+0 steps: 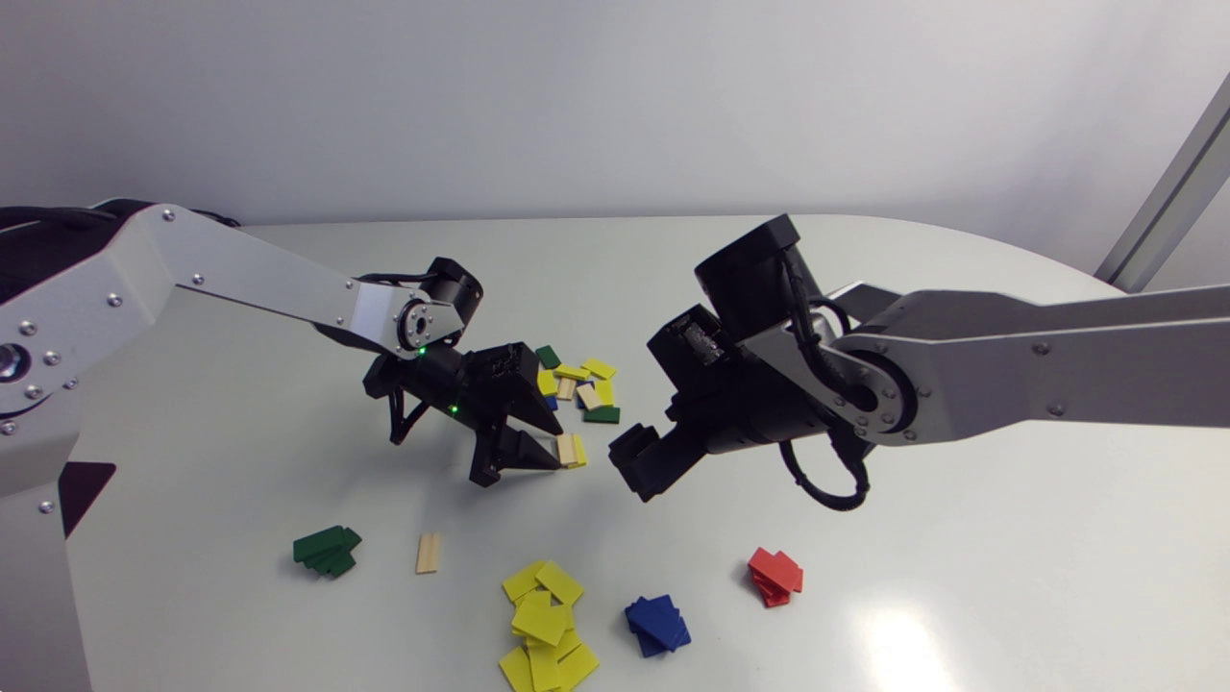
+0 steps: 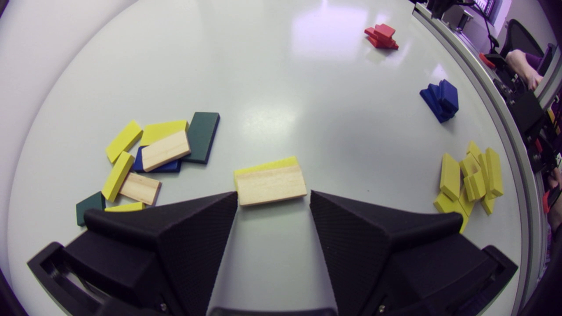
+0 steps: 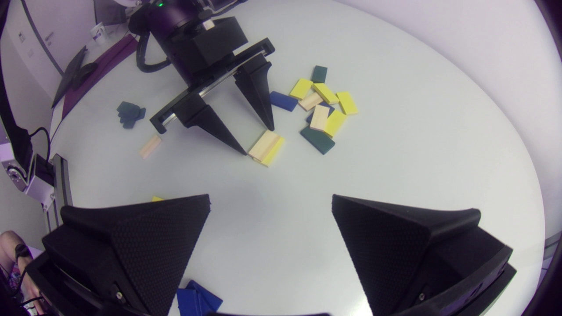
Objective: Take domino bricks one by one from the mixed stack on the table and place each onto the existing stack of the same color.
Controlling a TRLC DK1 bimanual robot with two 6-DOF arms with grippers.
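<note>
Our left gripper (image 2: 273, 194) is low over the pale grey table (image 1: 1009, 500), near its middle, with its fingers spread wide. Their tips stand at the near corners of a natural-wood domino brick (image 2: 270, 186), which lies flat on a yellow domino brick (image 2: 263, 165). This pair sits on the table a little apart from the mixed stack of yellow, wood, green and blue bricks (image 1: 581, 384). From the wrist view we cannot tell whether either tip presses on the wood brick. It rests on the yellow one and is not lifted.

Our right gripper (image 3: 270, 197) hangs above the table just across from the left one, tilted down towards the same pair. Its fingers are wide apart with nothing between them.

Along the near side of the table lie the sorted piles. There is a green stack of bricks (image 1: 327, 550), then a single wood brick lying flat (image 1: 429, 553) just beside it. Next comes a loose yellow stack of bricks (image 1: 546, 625), then a blue stack of bricks (image 1: 657, 623) and a red stack of bricks (image 1: 774, 575). The piles are well apart from the two bricks at the left fingers.
</note>
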